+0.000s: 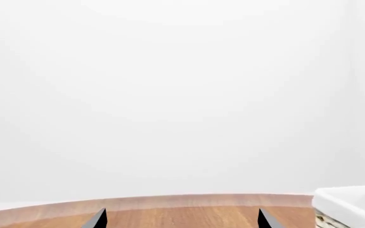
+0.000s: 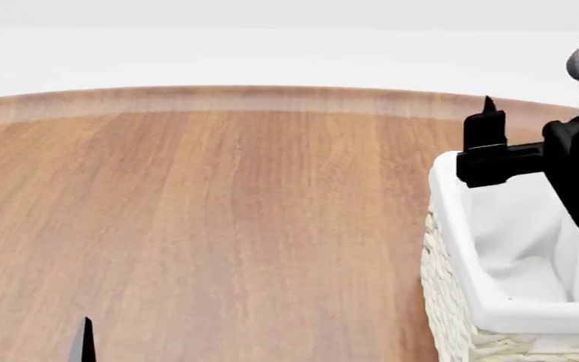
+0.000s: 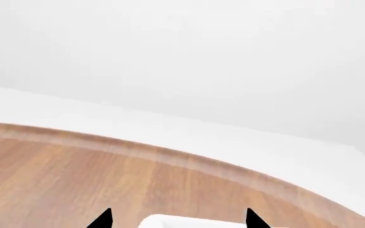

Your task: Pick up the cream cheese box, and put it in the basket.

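Warm brown wood grain, streaked lengthwise, with a paler band along the curved edge, across the table [image 2: 219,219]. Cream-white woven wicker on the basket [image 2: 448,302] wall, plain white cloth liner [image 2: 521,249] folded over the rim, directly beneath the right gripper [image 2: 491,143]. Matte black on that gripper and arm. Black, grey-faced fingertips on the left gripper [image 1: 181,219]. Plain white backdrop beyond both.

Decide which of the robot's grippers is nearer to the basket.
Right. The right gripper hangs over the basket's far rim. The left gripper sits low at the table's near left, well away from it.
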